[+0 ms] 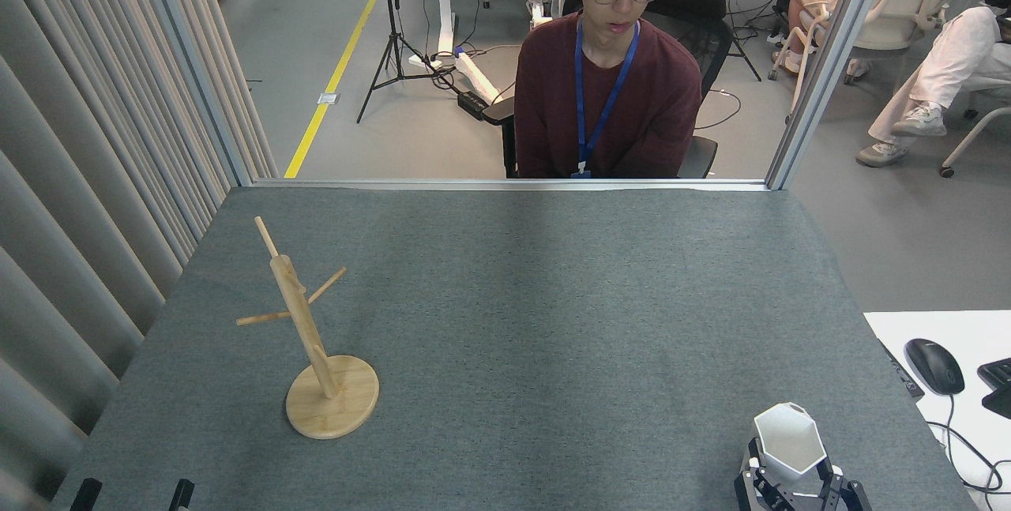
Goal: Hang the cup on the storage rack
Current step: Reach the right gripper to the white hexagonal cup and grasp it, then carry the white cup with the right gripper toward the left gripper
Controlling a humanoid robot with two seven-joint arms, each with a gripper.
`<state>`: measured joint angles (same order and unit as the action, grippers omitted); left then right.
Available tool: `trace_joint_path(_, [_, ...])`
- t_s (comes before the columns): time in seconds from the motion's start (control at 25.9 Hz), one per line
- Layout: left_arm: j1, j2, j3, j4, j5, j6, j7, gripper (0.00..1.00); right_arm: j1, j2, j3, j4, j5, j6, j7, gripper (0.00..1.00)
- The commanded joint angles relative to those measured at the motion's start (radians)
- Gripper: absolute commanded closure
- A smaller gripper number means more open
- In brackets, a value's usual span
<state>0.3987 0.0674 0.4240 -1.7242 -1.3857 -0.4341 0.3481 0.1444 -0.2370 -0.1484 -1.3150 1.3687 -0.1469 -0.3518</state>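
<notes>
Bare table (553, 321) between cup (786, 438) and storage rack (304, 329)

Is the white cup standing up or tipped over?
Standing up. The cup shows its open six-sided rim on top, with the right claw around its base.

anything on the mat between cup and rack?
No. In the head view, only bare grey mat lies between the cup and the storage rack.

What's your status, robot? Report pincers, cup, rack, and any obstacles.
Right pincer around cup, grip unconfirmed. Left pincer raised at near edge, idle. Storage rack upright far left, pegs bare. Table between them unobstructed.
</notes>
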Motion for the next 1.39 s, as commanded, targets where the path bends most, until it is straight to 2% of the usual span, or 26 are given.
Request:
trace_joint_path(0.0, [-0.005,-0.003,-0.005,0.000,0.001,0.001,0.003,0.00,0.001,0.010,-0.003,-0.035,-0.005,-0.005,-0.021,0.47])
trace_joint_path(0.12, [-0.009,-0.008,-0.037,0.000,-0.006,0.000,0.002,0.00,0.012,0.011,-0.010,-0.178,-0.007,-0.003,-0.039,0.48])
trace_joint_path(0.19, [-0.015,-0.008,-0.114,0.002,-0.009,0.000,0.000,0.00,0.012,0.022,-0.003,-0.257,-0.007,0.001,-0.036,0.50])
trace_joint_path(0.27, [-0.023,-0.003,-0.222,0.005,-0.022,0.001,-0.006,0.00,0.000,0.067,0.015,-0.302,0.012,0.007,-0.033,0.50])
trace_joint_path(0.43, [-0.106,-0.021,-0.398,0.038,-0.219,0.009,-0.064,0.00,-0.045,0.169,0.159,-0.313,0.184,0.007,-0.033,0.51])
trace_joint_path(0.62, [-0.210,-0.104,-0.498,0.090,-0.389,0.009,-0.172,0.00,-0.045,0.263,0.317,-0.310,0.326,0.020,-0.033,0.51])
trace_joint_path(0.7, [-0.225,-0.126,-0.516,0.095,-0.453,0.012,-0.181,0.00,-0.045,0.289,0.371,-0.299,0.369,0.029,-0.035,0.51])
trace_joint_path(0.85, [-0.230,-0.127,-0.587,0.087,-0.486,0.052,-0.190,0.00,-0.034,0.292,0.471,-0.265,0.392,0.089,-0.044,0.51])
trace_joint_path(1.08, [-0.241,-0.130,-0.674,0.075,-0.486,0.090,-0.196,0.00,-0.037,0.300,0.535,-0.205,0.394,0.113,-0.052,0.51])
trace_joint_path(1.2, [-0.251,-0.135,-0.685,0.077,-0.486,0.100,-0.198,0.00,-0.037,0.300,0.556,-0.202,0.398,0.115,-0.052,0.51])
trace_joint_path(1.35, [-0.264,-0.136,-0.689,0.077,-0.487,0.098,-0.199,0.00,-0.035,0.301,0.581,-0.187,0.435,0.119,-0.068,0.51])
